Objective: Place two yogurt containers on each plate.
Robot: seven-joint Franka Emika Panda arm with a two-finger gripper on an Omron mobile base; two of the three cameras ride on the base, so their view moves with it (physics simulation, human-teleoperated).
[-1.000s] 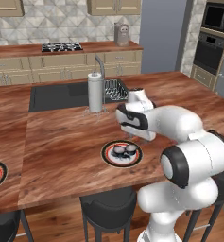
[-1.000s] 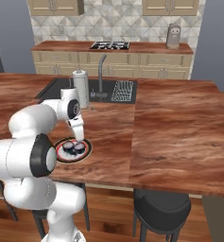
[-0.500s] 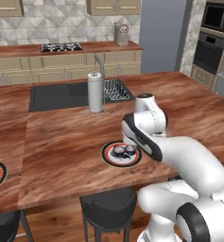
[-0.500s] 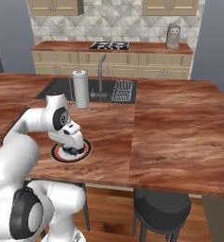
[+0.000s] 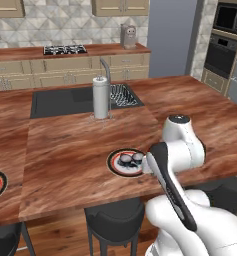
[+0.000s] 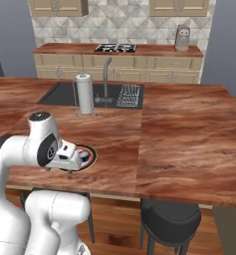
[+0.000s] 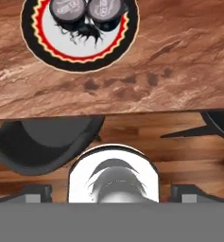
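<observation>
A plate (image 5: 111, 165) with a black rim and orange-red ring lies near the counter's front edge, with two yogurt containers (image 5: 124, 160) (image 5: 138, 158) side by side on it. The hand view has this plate (image 7: 80, 52) at the top, carrying both containers (image 7: 67, 9) (image 7: 105, 8). My gripper (image 6: 59, 169) hangs at the counter's front edge, just short of the plate (image 6: 91, 157). It is open and empty, with its fingertips (image 7: 38, 191) wide apart. A second plate (image 5: 1, 186) sits at the far left, cut by the frame, with a dark cup partly showing on it.
A white paper-towel roll (image 5: 101, 97) stands beside the sink (image 5: 60, 100) and faucet (image 5: 106, 67), with a dish rack (image 5: 122, 95) to the right. Black stools (image 5: 115, 217) (image 6: 172, 216) stand under the counter's front edge. My own folded arm (image 5: 177, 145) rises close to the plate.
The arm has folded back. The hand came down from above the plate and drew back to the counter's front edge. Both cups stay on the plate.
</observation>
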